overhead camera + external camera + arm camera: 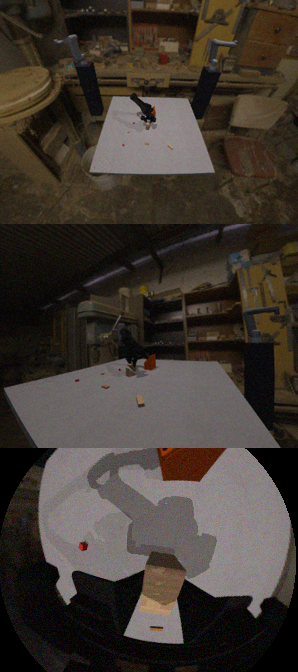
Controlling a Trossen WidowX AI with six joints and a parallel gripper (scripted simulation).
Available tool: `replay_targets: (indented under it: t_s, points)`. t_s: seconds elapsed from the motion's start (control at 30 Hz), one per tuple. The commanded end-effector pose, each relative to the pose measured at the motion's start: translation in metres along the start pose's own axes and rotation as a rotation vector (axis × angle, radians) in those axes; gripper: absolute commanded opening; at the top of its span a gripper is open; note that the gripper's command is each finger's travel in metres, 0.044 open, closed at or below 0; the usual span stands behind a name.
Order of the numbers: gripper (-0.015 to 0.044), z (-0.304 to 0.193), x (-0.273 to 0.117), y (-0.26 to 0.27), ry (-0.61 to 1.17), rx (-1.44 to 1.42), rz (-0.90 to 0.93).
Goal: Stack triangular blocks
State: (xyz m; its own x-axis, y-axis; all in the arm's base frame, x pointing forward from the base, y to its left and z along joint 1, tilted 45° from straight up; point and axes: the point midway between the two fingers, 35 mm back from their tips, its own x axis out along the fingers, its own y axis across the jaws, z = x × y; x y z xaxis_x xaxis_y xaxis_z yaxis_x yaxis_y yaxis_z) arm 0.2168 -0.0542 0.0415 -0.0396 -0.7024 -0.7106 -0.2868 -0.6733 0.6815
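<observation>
My gripper [148,120] [131,364] [161,575] is shut on one triangular block [148,122] [132,367] [163,584], a wooden one with a dark end, a brown face and a paler face. It holds the block tilted above the table. The other triangular block [148,127] [129,372] stands on the table, just in front of and below the held one in the top view. In the exterior view the two look very close; I cannot tell whether they touch. The lower block cannot be made out separately in the wrist view.
An orange object [154,111] [149,363] [187,467] stands close behind the gripper. Small red pieces [133,123] [77,380] [83,546] lie to the left. Small wooden pieces [170,147] [105,387] [156,628] lie toward the front.
</observation>
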Motion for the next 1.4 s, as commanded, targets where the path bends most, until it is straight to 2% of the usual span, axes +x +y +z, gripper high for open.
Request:
replay_targets:
  t_s: [0.0,1.37]
  points:
    - [0.0000,0.000,0.001,0.000,0.001,-0.006,0.004]
    - [0.0000,-0.009,0.023,0.000,0.002,-0.004,0.005]
